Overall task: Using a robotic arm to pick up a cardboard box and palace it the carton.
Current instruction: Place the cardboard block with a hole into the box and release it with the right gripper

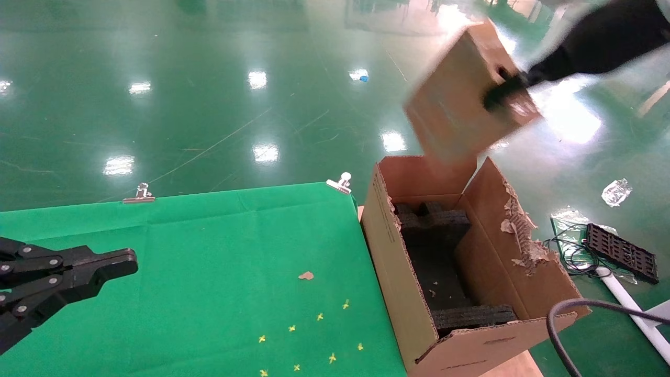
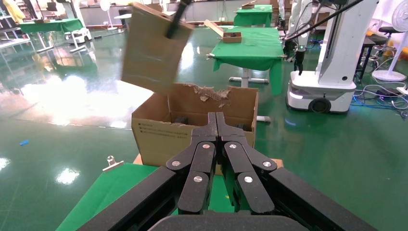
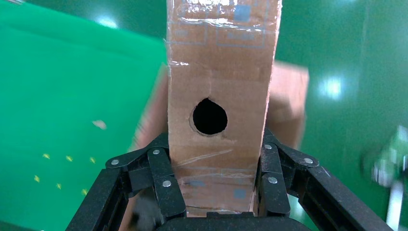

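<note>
Two pincers — right pincer (image 3: 214, 192) clamped on the cardboard box (image 1: 463, 99), tilted in mid-air at 12 o'clock above the carton (image 1: 419, 293), left pincer (image 1: 118, 264) closed over the table (image 1: 209, 246) — at 9 o'clock.

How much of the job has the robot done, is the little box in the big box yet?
Not yet. The picking up looks done: the right gripper is shut on the cardboard box, holding it tilted in the air above the carton. Still left: lowering it inside onto the black foam and letting go. The left gripper waits, shut, over the green table.
</note>
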Motion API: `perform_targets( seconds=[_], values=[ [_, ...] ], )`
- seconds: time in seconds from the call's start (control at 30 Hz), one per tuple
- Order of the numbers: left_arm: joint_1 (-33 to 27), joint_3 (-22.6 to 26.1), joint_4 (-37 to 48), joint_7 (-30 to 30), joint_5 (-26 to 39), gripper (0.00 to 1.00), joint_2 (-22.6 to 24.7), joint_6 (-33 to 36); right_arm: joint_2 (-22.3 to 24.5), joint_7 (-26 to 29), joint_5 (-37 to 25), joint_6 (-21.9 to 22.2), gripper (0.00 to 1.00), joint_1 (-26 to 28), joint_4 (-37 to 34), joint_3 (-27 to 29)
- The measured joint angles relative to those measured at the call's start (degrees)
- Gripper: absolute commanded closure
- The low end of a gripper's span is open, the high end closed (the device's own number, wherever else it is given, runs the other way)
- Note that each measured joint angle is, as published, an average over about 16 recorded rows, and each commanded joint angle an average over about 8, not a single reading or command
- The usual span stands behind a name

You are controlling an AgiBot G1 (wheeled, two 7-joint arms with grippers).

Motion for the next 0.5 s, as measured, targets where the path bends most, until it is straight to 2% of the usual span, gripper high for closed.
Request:
perform_targets(
  seconds=[0.23,0.5],
  values=[
    [-0.01,0.03,0.0,0.01,-0.02,0.01,-0.01,-0.01,2.8,2.87,-2.25,-1.44,1.0,-3.45,-5.16,-1.99],
    [-0.01,0.06,0.0,0.03,-0.04,0.0,-0.02,-0.02,3.55,4.84,-3.11,-0.64,1.0,-9.33,-8.56,-3.04]
  ],
)
